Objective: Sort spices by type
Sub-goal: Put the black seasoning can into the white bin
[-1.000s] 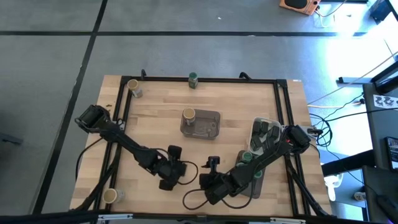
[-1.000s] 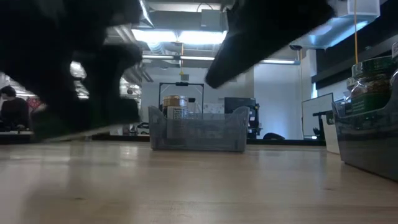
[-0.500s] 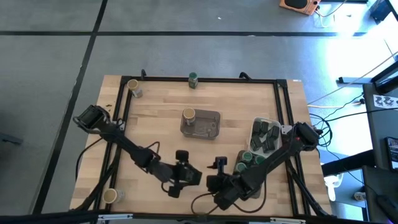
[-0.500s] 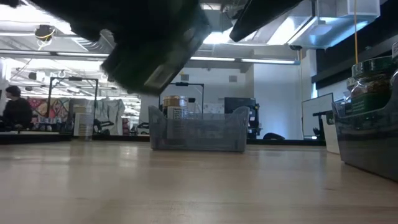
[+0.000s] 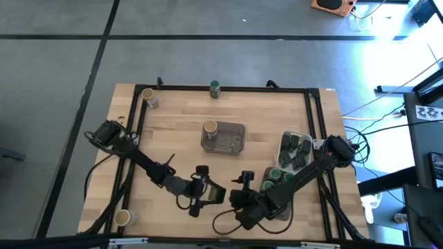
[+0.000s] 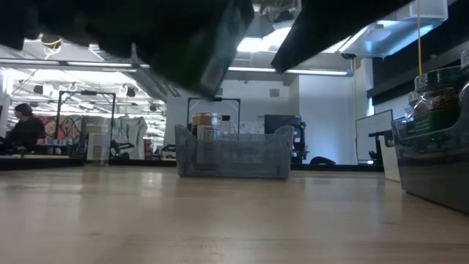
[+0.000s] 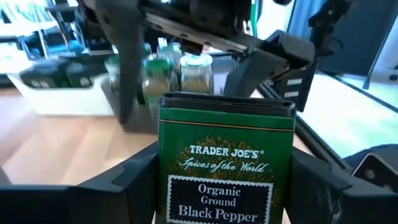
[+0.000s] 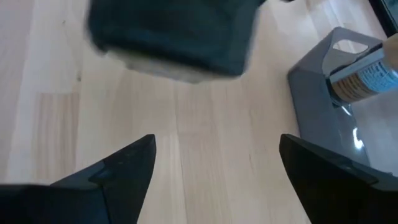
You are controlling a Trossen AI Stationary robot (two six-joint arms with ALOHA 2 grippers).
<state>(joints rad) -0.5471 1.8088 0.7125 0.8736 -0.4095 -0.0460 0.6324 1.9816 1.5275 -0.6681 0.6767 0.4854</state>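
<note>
A green tin [image 7: 227,174] labelled black pepper sits between the fingers of my left gripper [image 5: 208,195], near the middle of the table's near edge. My right gripper [image 5: 243,182] hangs open just to its right, nothing between its fingers [image 8: 124,165]. A white tray [image 5: 294,150] at the right holds dark tins. The dark tray [image 5: 277,180] in front of it holds green-lidded jars [image 7: 158,71]. A tan-lidded jar [image 5: 210,127] stands in the grey tray [image 5: 228,137]. Loose on the wood stand a green-lidded jar [image 5: 215,87] and two tan-lidded jars [image 5: 147,95], [image 5: 122,218]. My left gripper pinches the tin's two narrow sides [image 7: 163,186] between its two fingers. The fingers come nearly level from the table's left. The tin stands upright, lid [image 7: 227,102] up and label toward the wrist, lifted clear of the table.
A black frame [image 5: 221,90] runs round the table top. The grey tray [image 6: 234,154] stands in the middle of the table. My right arm [image 5: 304,173] lies slanting over the dark tray. Bare wood shows at the left [image 5: 166,145].
My left gripper has tipped up from pointing down to nearly level and gone a little toward the table's right edge. The tin has gone with it, turned from lying flat to upright, and now hangs clear of the table. My right gripper has stayed open.
</note>
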